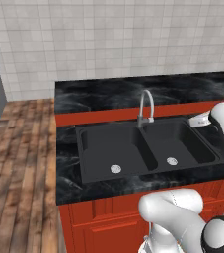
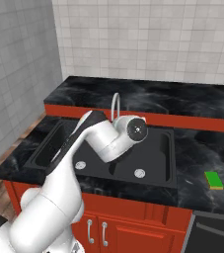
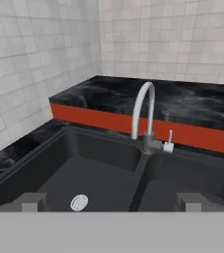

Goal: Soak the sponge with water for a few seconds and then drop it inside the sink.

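Spread wide and empty, two-finger gripper (image 3: 111, 201) over matte black double sink (image 1: 96, 136) should swing right (lower-right counter) onto yellow-green sponge (image 2: 213, 180).

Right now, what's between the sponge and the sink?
In the right base view, just bare black countertop separates the sponge from the sink's right rim; nothing else lies on that stretch.

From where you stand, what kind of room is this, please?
Most likely a kitchen: a black double-basin sink with a curved faucet sits in a dark marbled countertop over red cabinets, with tiled walls behind and a sponge nearby.
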